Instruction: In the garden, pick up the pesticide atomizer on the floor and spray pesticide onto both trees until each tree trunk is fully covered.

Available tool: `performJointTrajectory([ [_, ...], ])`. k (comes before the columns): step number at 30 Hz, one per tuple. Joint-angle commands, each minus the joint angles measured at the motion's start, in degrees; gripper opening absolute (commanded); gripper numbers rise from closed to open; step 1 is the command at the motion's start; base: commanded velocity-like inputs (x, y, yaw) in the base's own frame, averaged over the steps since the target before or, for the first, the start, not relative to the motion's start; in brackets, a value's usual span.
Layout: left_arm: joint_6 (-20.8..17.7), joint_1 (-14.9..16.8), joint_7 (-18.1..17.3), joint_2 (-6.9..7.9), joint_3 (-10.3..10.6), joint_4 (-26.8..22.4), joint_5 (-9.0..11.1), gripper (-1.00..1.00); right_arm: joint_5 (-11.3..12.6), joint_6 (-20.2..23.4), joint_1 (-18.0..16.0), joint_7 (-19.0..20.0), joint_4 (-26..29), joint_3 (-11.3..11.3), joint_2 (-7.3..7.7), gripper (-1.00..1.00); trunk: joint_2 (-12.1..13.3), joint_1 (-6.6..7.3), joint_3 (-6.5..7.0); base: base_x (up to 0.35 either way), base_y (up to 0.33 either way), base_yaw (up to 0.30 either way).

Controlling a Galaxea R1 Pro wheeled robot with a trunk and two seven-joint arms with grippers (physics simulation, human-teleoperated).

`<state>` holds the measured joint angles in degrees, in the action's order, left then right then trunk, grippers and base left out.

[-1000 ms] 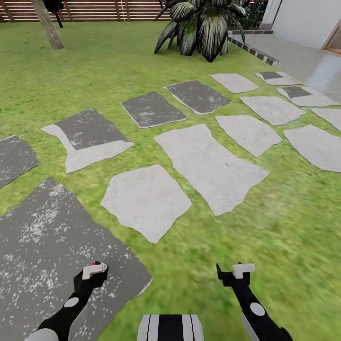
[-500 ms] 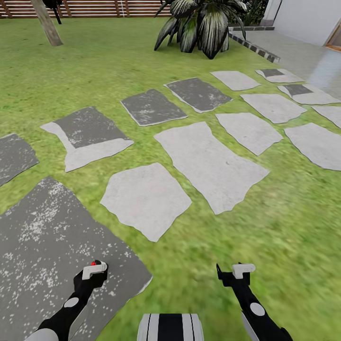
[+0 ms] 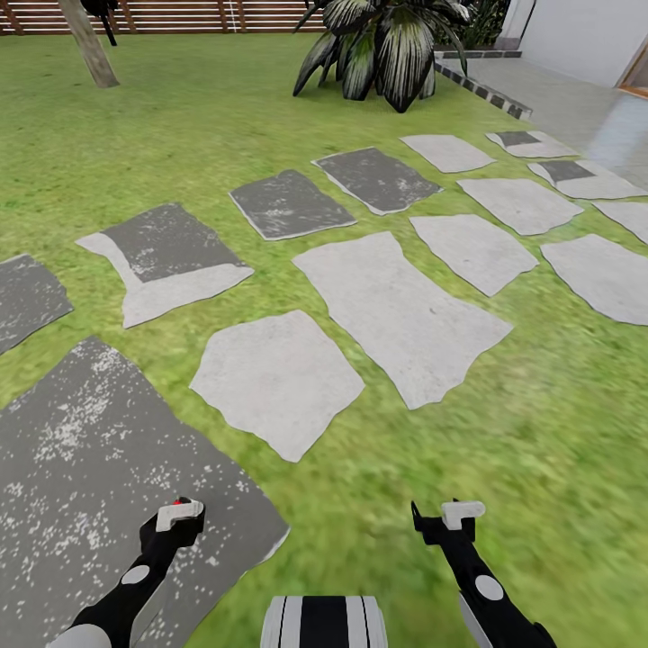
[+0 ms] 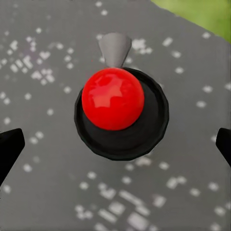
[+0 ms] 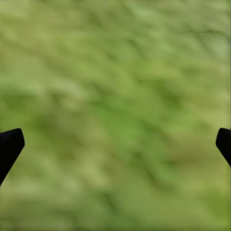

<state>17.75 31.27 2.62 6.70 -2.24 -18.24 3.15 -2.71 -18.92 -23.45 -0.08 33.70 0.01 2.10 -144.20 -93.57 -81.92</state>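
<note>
The pesticide atomizer (image 4: 120,113) is a round black bottle with a glossy red ball on top and a grey nozzle, seen from above over a speckled dark grey slab (image 4: 48,57). My left gripper (image 4: 115,149) is open around it, and its dark fingertips (image 4: 9,147) stand well clear on both sides. In the head view the atomizer's red spot (image 3: 183,500) peeks out at the left gripper (image 3: 180,515). My right gripper (image 3: 461,515) is open over the grass floor (image 5: 115,106) with nothing between its fingers. A tan leaning trunk (image 3: 88,43) stands far back left.
Grey stepping slabs (image 3: 396,315) cross the lawn ahead. A big dark palm-like bush (image 3: 387,45) stands at the back, with the slat fence (image 3: 198,16) behind it. Pale paving (image 3: 585,117) and a white wall lie to the right. Open grass (image 3: 540,432) lies to my right.
The view shifted slightly between the oldest frame and the later ones, a camera move. Both grippers and the atomizer's red spot keep their places.
</note>
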Motion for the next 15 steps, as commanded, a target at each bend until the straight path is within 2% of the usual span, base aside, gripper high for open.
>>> performJointTrajectory([
  [1, 0.2, 0.0, 0.0, 0.03, 0.0, 0.0, 0.3, 1.00, -0.3, -0.2, 0.0, 0.0, 0.0, 0.0, 0.01, 1.00, 0.0, 0.01, -0.03, 0.003, 0.000, 0.000],
  [15, 0.3, 0.0, 0.0, 0.07, 0.0, -0.6, 0.4, 1.00, -0.3, -0.2, 0.0, -0.1, 0.0, 0.0, 0.01, 1.00, 0.0, 0.01, -0.03, 0.000, 0.000, 0.000],
])
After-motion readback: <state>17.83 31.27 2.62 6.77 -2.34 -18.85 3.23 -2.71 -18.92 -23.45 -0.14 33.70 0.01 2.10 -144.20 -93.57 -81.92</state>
